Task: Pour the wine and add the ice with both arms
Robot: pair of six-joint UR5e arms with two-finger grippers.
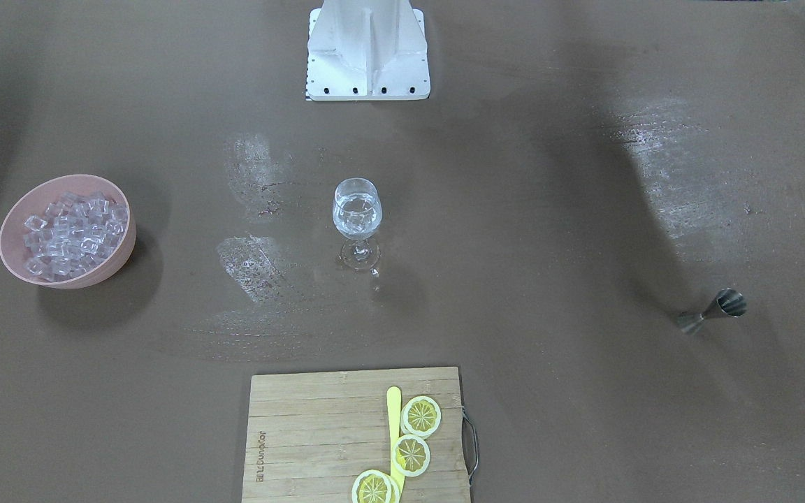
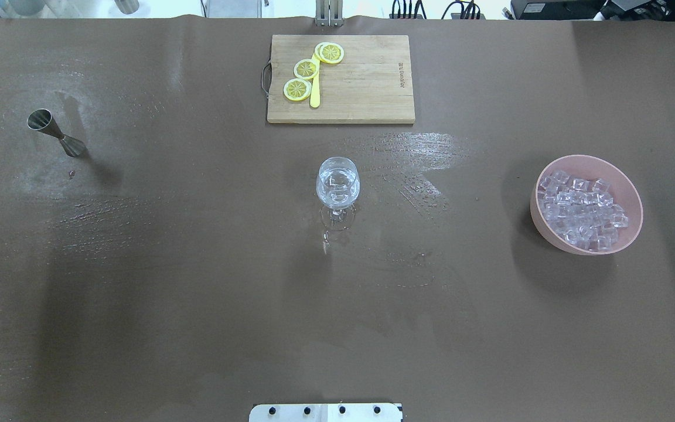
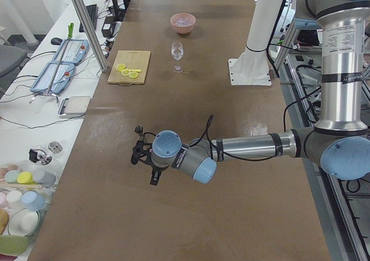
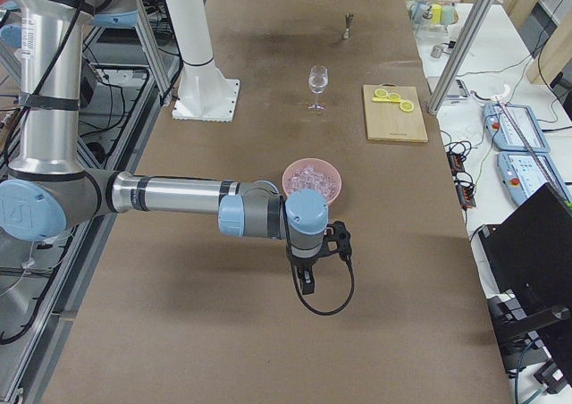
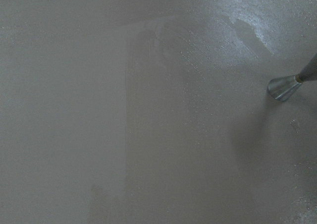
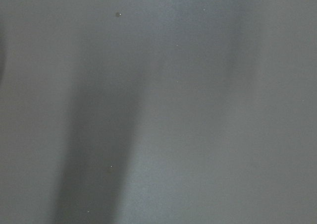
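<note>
A wine glass (image 2: 337, 187) stands upright mid-table and holds clear wine with what look like a few ice cubes. It also shows in the front view (image 1: 357, 215). A pink bowl (image 2: 630, 202) full of ice (image 2: 580, 214) sits on my right side. A steel jigger (image 2: 56, 133) stands on my left side, and its base shows in the left wrist view (image 5: 285, 86). My left gripper (image 3: 140, 152) hovers near the jigger. My right gripper (image 4: 340, 243) hovers just short of the bowl (image 4: 312, 180). Both grippers are open.
A wooden cutting board (image 2: 367, 88) with lemon slices (image 2: 306, 68) and a yellow knife lies at the far edge. The white base block (image 1: 367, 49) stands at the robot's side. Wet streaks (image 2: 419, 158) mark the brown mat around the glass.
</note>
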